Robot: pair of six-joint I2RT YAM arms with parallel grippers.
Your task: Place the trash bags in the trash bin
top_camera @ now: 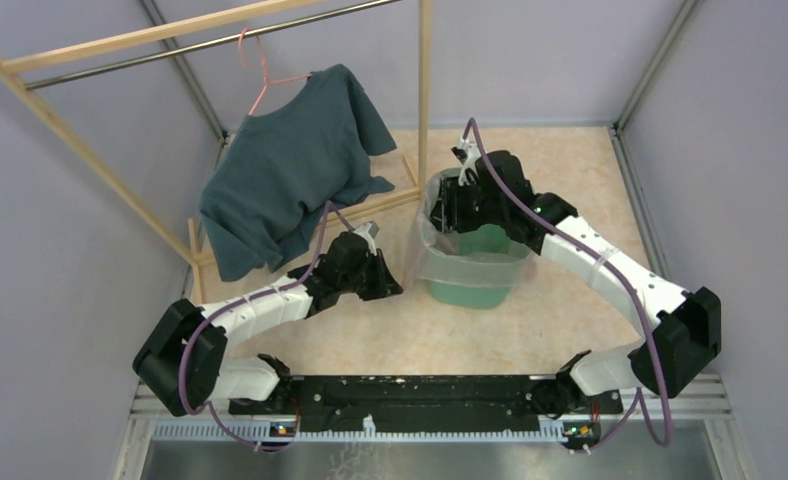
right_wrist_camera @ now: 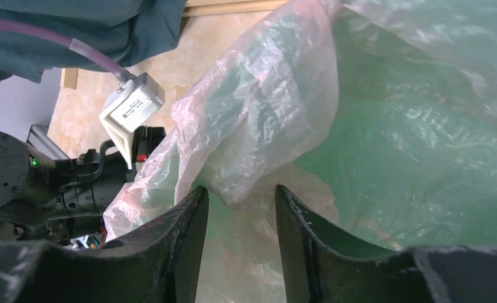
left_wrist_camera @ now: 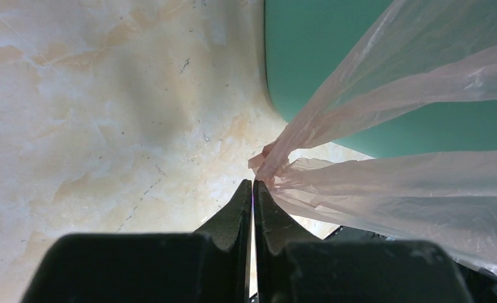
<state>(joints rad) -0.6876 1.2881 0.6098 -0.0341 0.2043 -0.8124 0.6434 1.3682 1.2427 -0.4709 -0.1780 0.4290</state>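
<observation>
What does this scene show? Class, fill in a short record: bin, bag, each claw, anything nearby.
bin: mint green, upright
bag: pale pink film, draped over the bin's rim
left claw: shut on a bunched bag edge, beside the bin
right claw: open above the bin, bag fold between its fingers
other: teal shirt on pink hanger, wooden rack

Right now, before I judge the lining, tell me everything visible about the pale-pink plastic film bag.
The thin, translucent pale-pink plastic film bag is wrinkly and glossy. It drapes over the rim and into the mint-green plastic bin, whose green shows through it. One gathered corner is pulled taut outside the bin, pinched in the shut left tool. A loose fold near the rim lies between the parted jaws of the right tool.
</observation>
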